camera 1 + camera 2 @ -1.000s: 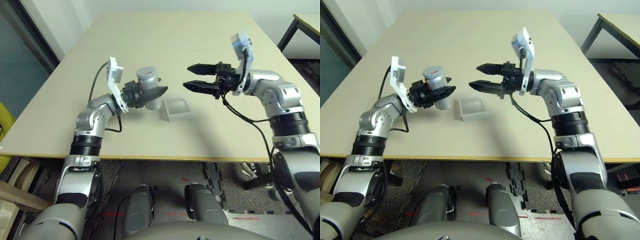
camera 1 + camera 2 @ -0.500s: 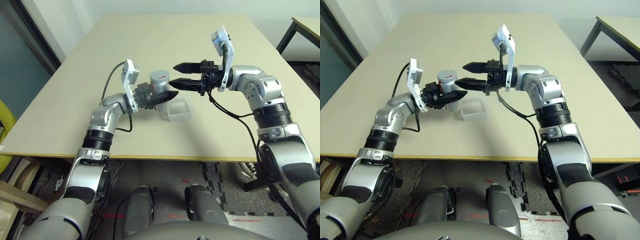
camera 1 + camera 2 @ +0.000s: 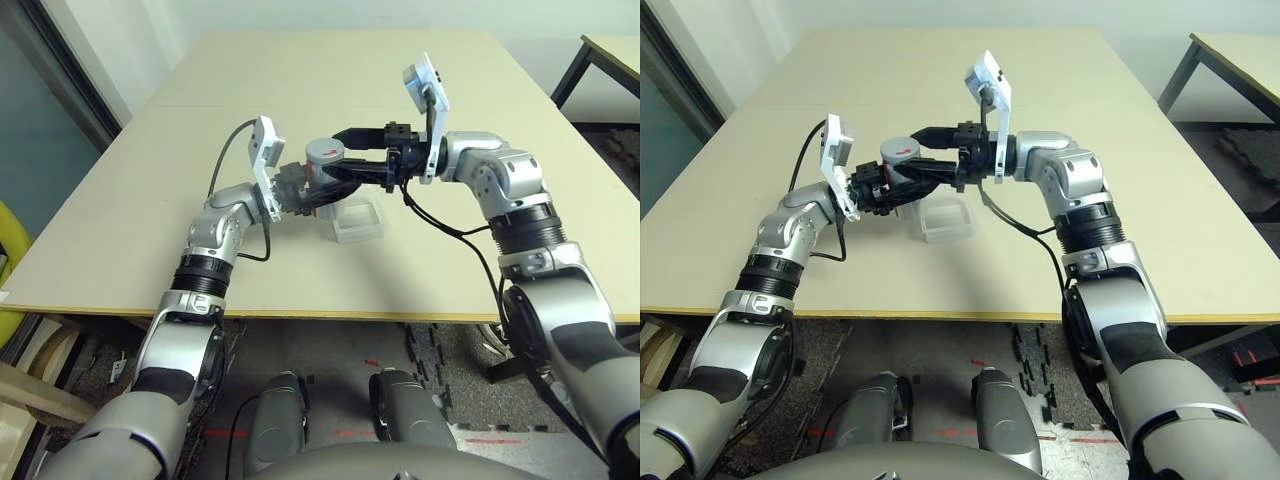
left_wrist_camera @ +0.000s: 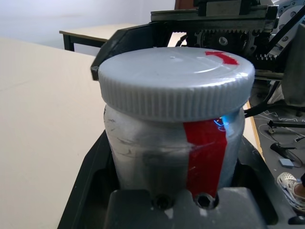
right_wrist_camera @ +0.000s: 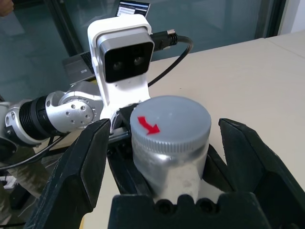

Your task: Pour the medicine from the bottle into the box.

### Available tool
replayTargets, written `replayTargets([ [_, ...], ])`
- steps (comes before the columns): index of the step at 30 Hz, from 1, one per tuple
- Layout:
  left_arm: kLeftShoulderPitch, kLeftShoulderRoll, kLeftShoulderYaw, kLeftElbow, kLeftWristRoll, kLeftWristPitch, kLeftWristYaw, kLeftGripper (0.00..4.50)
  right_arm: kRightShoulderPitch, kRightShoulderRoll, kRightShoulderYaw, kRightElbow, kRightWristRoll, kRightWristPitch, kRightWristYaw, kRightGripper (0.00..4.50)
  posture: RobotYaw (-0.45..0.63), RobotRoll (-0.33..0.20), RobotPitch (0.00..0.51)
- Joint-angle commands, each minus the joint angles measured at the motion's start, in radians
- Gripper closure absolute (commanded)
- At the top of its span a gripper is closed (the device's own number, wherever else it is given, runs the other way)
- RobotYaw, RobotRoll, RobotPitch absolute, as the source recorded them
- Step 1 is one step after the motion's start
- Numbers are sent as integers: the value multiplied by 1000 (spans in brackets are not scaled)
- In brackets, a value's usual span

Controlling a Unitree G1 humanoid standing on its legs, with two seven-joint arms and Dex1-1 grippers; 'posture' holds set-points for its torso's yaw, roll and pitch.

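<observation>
R gripper [image 5: 164, 157] has swung left; jaws now wide apart round grey screw cap [image 3: 323, 151] of small silver-grey red-marked bottle [image 4: 174, 157], L gripper [image 3: 318, 188] clamped on it. Cap-off next; clear tray box [image 3: 357, 220] waits below.

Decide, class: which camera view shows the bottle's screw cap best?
The right wrist view: the cap shows whole, from above, with its red arrow and ridged rim, between the open right gripper fingers. The left wrist view shows it side-on at close range. The eye views show it small, partly masked by the grippers.

Silver forearms [image 3: 215, 235], black cables, white wrist cameras [image 3: 265, 155] — claws [image 3: 345, 180] seemingly matte black.
</observation>
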Motion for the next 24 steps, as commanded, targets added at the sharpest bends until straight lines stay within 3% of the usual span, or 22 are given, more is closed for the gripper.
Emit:
replayTargets([
  [1, -6, -4, -11, -2, 17, -4, -10, 1692, -23, 16, 7, 20, -12, -17, -5, 0, -167, 0, 43],
  [6, -7, -5, -11, -1, 18, -2, -11, 1692, -29, 31, -2, 35, -18, -31, -13, 169, -167, 0, 46],
  [8, -6, -3, -11, -2, 19, -1, -12, 1692, -29, 33, -6, 39, -18, -35, -17, 609, -167, 0, 47],
  [12, -3, 2, -10, -2, 20, 1, -15, 1692, -30, 32, -7, 44, -18, -39, -17, 1918, -168, 0, 49],
  [24, -11, 20, 4, -31, -26, 77, -69, 1692, -42, 10, 7, 77, -25, -95, 71, 1918, -168, 0, 55],
])
